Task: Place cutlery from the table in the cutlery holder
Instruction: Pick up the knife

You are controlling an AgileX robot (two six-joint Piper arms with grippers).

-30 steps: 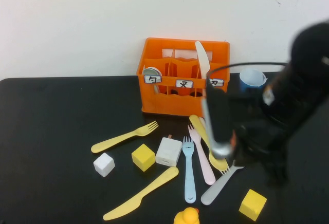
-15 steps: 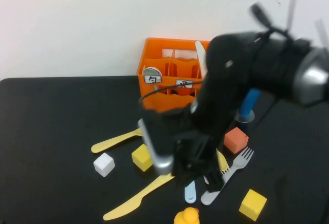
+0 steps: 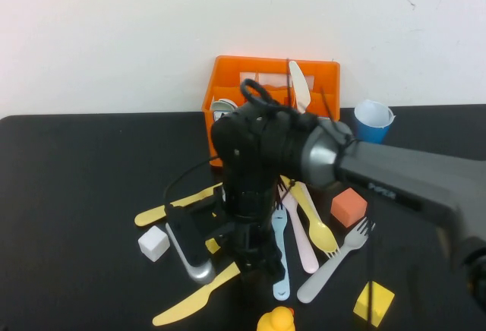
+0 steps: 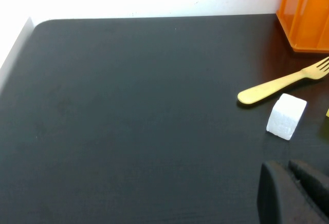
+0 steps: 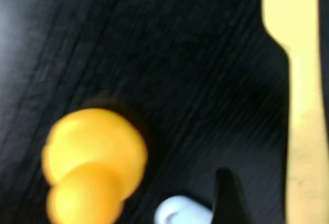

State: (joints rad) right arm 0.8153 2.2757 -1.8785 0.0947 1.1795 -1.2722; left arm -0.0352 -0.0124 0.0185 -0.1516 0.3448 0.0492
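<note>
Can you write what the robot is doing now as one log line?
right pincer: low over yellow knife and blue fork | left pincer: idle, well short of white cube | cutlery holder: white knife inside

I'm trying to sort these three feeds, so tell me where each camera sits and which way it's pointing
High view: raised on the robot's side, angled down at the black table and the orange cutlery holder; the right arm reaches in, its right gripper low near the yellow knife.
Left wrist view: on the left arm, low over the table, facing a yellow fork and white cube; the left gripper shows as a dark edge.
Right wrist view: on the right arm, looking straight down at the rubber duck.
Shared: the fork and cube appear in the high and left wrist views.
</note>
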